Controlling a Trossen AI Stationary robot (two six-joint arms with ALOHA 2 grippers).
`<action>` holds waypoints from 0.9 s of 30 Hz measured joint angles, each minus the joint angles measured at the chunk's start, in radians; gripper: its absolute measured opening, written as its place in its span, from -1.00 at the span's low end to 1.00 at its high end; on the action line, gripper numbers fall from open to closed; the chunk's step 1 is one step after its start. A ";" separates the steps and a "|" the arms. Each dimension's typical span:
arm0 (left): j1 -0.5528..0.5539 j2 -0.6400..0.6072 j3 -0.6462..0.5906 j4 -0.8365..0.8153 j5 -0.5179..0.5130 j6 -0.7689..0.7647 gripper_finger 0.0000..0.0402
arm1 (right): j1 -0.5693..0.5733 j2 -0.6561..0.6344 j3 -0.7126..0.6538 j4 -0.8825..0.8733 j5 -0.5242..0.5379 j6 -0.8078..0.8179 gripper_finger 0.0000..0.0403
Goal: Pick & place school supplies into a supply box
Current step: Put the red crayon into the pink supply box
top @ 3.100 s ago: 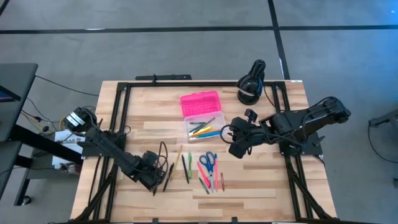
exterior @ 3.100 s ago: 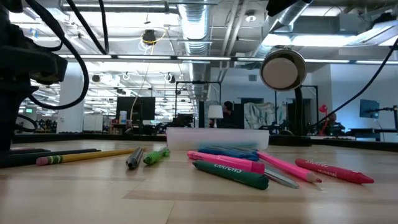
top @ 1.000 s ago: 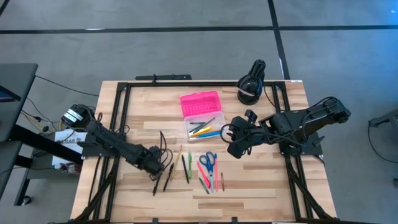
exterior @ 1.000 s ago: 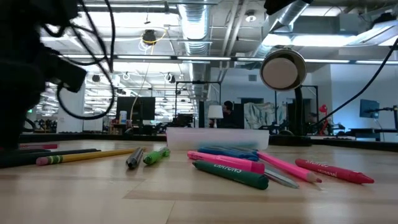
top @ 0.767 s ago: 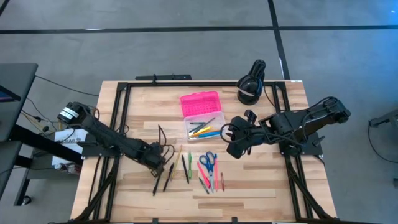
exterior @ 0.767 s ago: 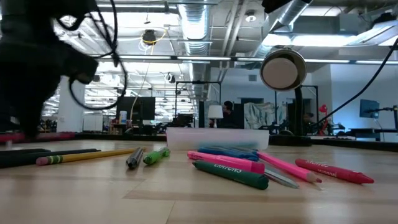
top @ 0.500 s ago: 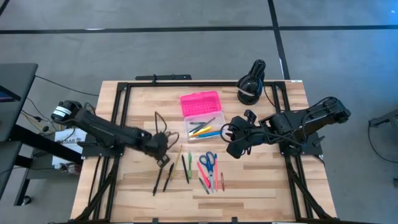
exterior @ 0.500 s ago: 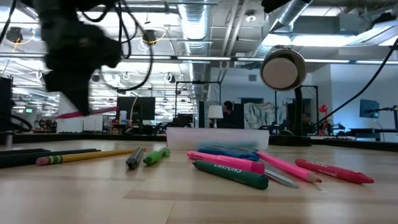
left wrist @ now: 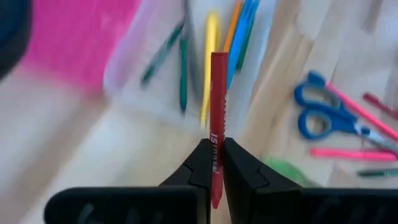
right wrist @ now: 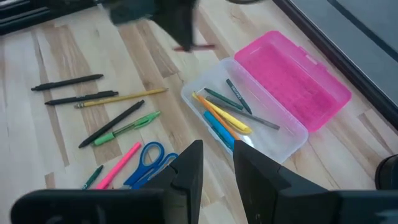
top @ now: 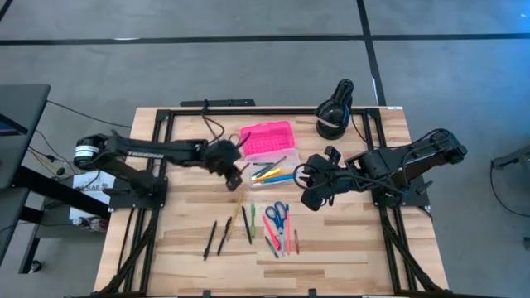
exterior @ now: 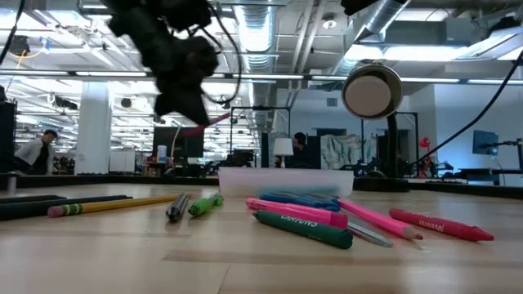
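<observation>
Your left gripper (left wrist: pixel 211 163) pinches a thin red crayon (left wrist: pixel 217 118), carried just beside the clear pink-lidded plastic supply box (top: pixel 277 170) near the desk's far edge. Next, centre over the base and release.

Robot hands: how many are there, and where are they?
2. The left gripper is beside the supply box, fingers shut on a red crayon. The right gripper hangs at the box's other side, fingers open and empty.
</observation>
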 joint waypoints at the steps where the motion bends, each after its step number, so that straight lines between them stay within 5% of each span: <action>1: 0.010 0.025 0.022 0.011 0.003 0.033 -0.95 | 0.000 0.000 -0.005 0.003 0.000 0.001 -0.60; 15: 0.059 0.445 0.436 -0.173 0.041 0.346 -0.95 | 0.000 0.029 -0.015 -0.005 -0.001 0.073 -0.60; 27: 0.070 0.595 0.632 -0.389 -0.120 0.457 -0.87 | 0.008 0.065 -0.012 0.025 -0.002 0.078 -0.60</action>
